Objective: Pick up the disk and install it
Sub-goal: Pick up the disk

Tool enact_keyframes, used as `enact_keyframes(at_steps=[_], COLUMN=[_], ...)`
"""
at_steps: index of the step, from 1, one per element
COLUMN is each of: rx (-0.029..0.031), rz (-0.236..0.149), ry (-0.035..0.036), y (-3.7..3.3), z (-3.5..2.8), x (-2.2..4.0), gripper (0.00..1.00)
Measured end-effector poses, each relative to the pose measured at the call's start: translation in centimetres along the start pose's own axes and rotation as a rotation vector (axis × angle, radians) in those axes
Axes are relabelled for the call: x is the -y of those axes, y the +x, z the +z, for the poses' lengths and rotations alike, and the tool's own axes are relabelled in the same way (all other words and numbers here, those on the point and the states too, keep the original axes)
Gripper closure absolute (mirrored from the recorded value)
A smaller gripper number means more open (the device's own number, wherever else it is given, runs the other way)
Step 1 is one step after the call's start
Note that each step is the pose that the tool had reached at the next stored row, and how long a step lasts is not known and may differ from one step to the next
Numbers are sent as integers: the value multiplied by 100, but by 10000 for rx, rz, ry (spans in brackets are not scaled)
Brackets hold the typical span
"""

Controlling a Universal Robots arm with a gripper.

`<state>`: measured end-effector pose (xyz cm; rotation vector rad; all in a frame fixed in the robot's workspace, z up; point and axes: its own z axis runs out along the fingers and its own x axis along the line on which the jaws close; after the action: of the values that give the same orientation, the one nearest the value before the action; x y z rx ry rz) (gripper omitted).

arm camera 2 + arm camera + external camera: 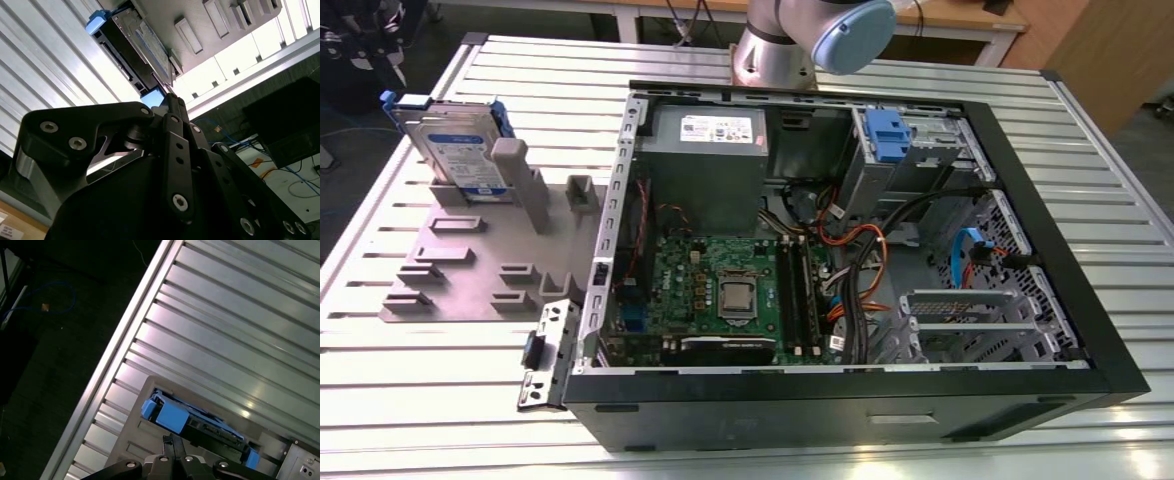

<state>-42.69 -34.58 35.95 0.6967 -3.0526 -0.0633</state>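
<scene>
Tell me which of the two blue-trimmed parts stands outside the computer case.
The disk, upright in the grey holder at the exterior view's left. The blue latch sits inside the case.

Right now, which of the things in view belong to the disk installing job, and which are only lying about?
For the job: the disk, standing upright in the grey fixture; the gripper, close to the disk; the open computer case.
Not part of it: the power-supply box, the motherboard and the cables inside the case; the slatted table.
</scene>
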Motion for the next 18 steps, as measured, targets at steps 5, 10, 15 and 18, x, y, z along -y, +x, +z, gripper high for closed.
enact_keyframes(at_steps=[5, 10, 15, 18], rx=[-1, -9, -45, -28], rz=[-14, -230, -1101, -1196], ry=[0, -1, -1, 10], y=[0, 0, 0, -19], z=[0, 1, 16, 29], x=[0, 0, 1, -39], gripper=[89, 89, 89, 89])
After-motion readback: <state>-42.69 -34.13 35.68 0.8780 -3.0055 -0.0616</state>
